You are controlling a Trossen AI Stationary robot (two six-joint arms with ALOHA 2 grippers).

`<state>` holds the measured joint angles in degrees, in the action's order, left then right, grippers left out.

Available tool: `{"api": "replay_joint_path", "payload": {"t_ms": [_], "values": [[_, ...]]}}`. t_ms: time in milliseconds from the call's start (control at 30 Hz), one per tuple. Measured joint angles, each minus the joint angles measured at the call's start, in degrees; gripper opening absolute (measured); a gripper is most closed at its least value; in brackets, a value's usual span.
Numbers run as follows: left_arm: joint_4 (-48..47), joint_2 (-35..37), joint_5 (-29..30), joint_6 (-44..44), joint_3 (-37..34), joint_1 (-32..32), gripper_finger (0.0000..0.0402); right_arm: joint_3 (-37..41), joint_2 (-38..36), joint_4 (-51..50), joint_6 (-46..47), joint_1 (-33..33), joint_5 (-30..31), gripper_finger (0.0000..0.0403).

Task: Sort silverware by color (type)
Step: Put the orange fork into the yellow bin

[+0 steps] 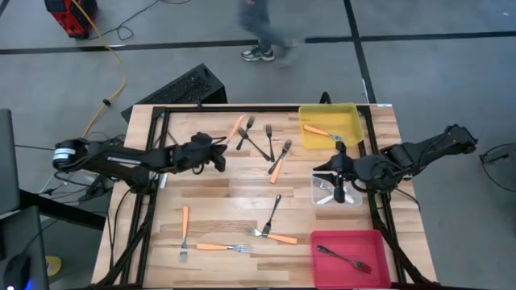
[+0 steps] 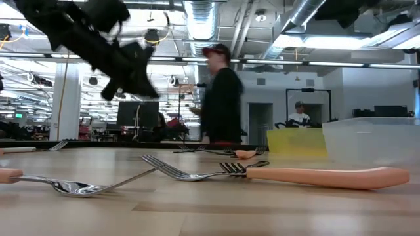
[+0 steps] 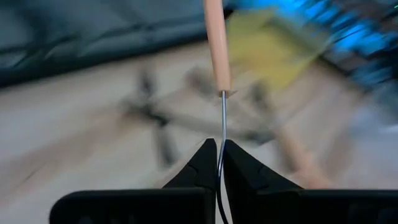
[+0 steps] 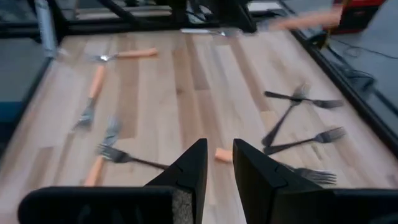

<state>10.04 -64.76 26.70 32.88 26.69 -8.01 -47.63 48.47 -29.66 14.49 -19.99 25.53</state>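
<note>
Dark forks (image 1: pixel 256 142) lie crossed near the table's (image 1: pixel 210 189) far edge, beside the yellow bin (image 1: pixel 351 133). The left gripper (image 1: pixel 219 153), raised, pinches an orange-handled fork (image 3: pixel 217 59); the right gripper (image 1: pixel 339 173), fingers slightly apart, hangs over the clear bin (image 1: pixel 356 197).

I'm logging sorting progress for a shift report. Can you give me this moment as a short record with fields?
left gripper: shut on orange-handled fork, gripping its metal end, above the table's far left part
right gripper: open, empty, over the clear bin
yellow bin: holds one orange-handled fork
red bin: holds one dark fork
clear bin contents: pale silverware, count unclear
unsorted on table: several orange-handled and dark forks
background: a person walking behind the table
</note>
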Motion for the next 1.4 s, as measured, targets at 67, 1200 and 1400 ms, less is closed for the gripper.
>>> {"api": "replay_joint_path", "payload": {"t_ms": [67, 1200, 1400], "values": [[4.8, 2.3, -0.2, -2.7, -0.4, 1.7, 0.0, 0.1, 1.6, 1.9, -1.0, 0.0, 1.1, 0.0103], [37.0, 5.6, -3.4, -27.6, -1.7, 20.3, 0.0, 0.1, 43.0, 90.0, -15.0, 20.4, -34.7, 0.0104], [37.2, 5.6, -3.4, -30.5, -1.8, 20.4, 0.0, 0.1, 44.7, 91.6, -14.5, 20.5, -34.7, 0.0157]]}}
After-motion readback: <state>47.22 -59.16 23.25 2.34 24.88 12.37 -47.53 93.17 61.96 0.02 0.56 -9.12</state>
